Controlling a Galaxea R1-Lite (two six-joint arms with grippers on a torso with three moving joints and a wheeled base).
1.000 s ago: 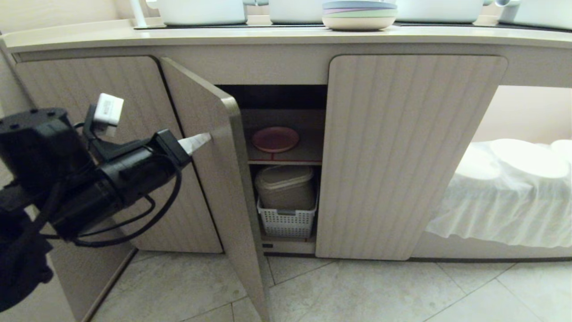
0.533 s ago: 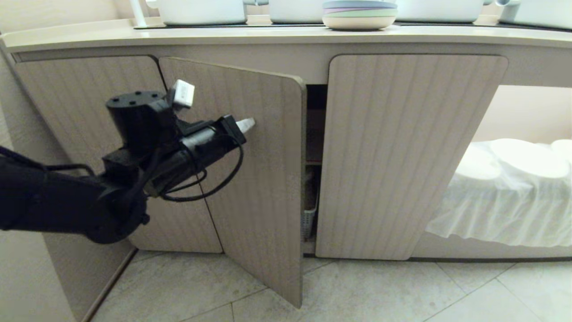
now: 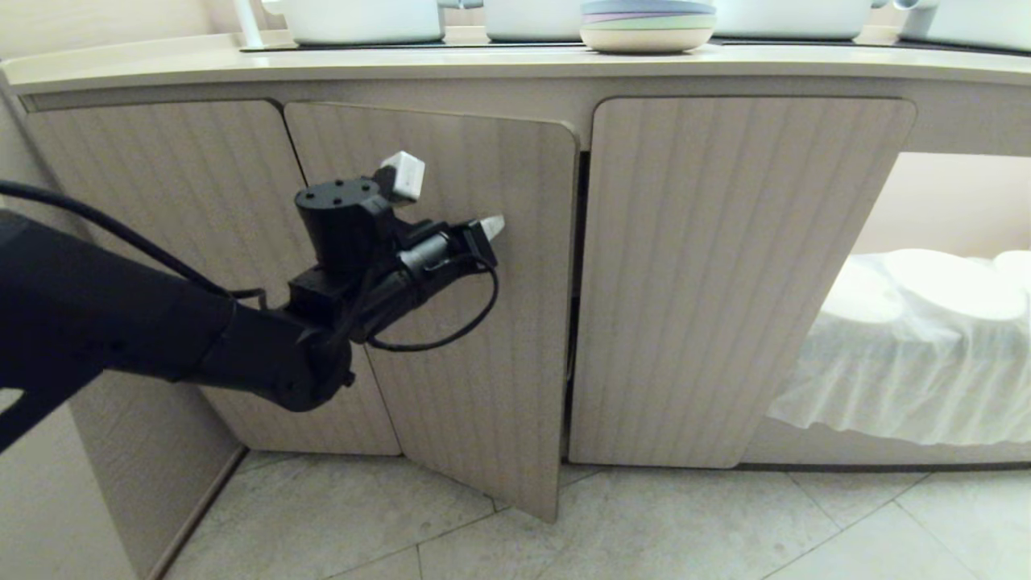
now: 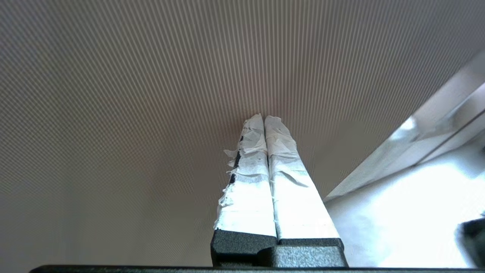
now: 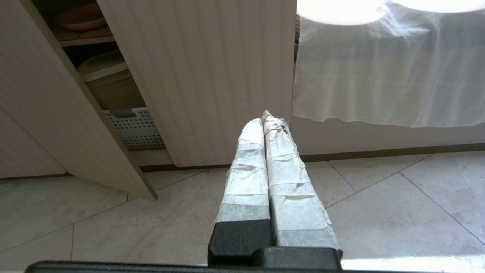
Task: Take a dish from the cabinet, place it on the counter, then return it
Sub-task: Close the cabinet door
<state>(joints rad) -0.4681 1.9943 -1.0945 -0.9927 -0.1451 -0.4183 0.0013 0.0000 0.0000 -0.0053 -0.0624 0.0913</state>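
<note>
My left tool [image 3: 493, 228] has its taped fingers [image 4: 261, 159] pressed together on nothing, the tips set against the fluted face of the cabinet's [image 3: 725, 266] swinging door [image 3: 475, 338]. On the head view the tool sits at about 9 o'clock from centre, the door panel spreading out around it, hinged at its 9 o'clock edge with the free edge at 3 o'clock almost meeting the neighbouring door. My right tool [image 5: 267, 121] is parked low over the floor tiles [image 5: 379, 197], its fingers likewise closed and empty.

The dish [image 5: 81, 17] is back on the upper shelf inside the cabinet; I only catch a sliver of pink through the remaining gap in the right wrist view, above a white basket [image 5: 134, 127]. On the desk [image 3: 483, 64] I see only the stacked plates [image 3: 647, 26] and pots, no pink dish.

I judge the task nearly finished: dish returned, door all but shut, only the last push to close it left.

A second ago the door stood wide with the dish and basket plainly visible; half a second ago it was half closed. Now just a dark slit remains, and my left arm has followed it across.
</note>
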